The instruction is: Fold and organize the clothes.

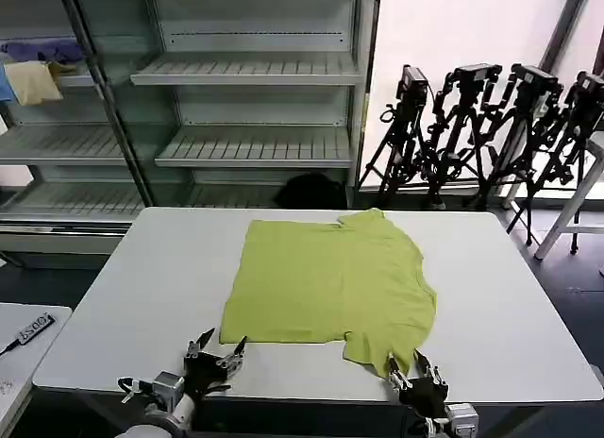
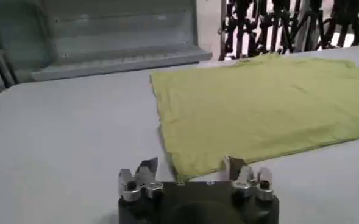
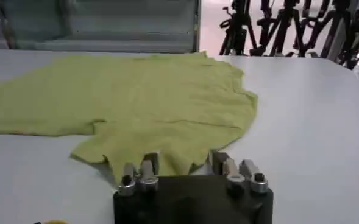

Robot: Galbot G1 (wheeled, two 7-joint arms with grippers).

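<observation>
The lime yellow-green T-shirt point(image 1: 330, 282) lies spread on the white table point(image 1: 142, 296), roughly at its middle and reaching toward the near edge, and it is not yet folded: its left side forms a straight, clean edge which is the bottom hem, while its right side is rounder and uneven, with a sleeve-like flap jutting out at the near right corner. By that reading no fold is done and all the work is left: the sides, the lengthwise folds and the final tidying. The fabric is soft, thin and matte, lying nearly flat with shallow ripples and a slightly wavy hem; the table under it is smooth, hard and plain. The left gripper point(image 1: 216, 347) sits low at the table's near edge, just at the shirt's near left corner, its metal fingers spread and holding nothing. The right gripper point(image 1: 408, 366) sits at the shirt's near right corner, right by the sleeve flap, its fingers also parted and empty. Beyond the table's far side stand bare slatted shelves point(image 1: 255, 145), and to their right a cluster of black tripods point(image 1: 491, 126)
</observation>
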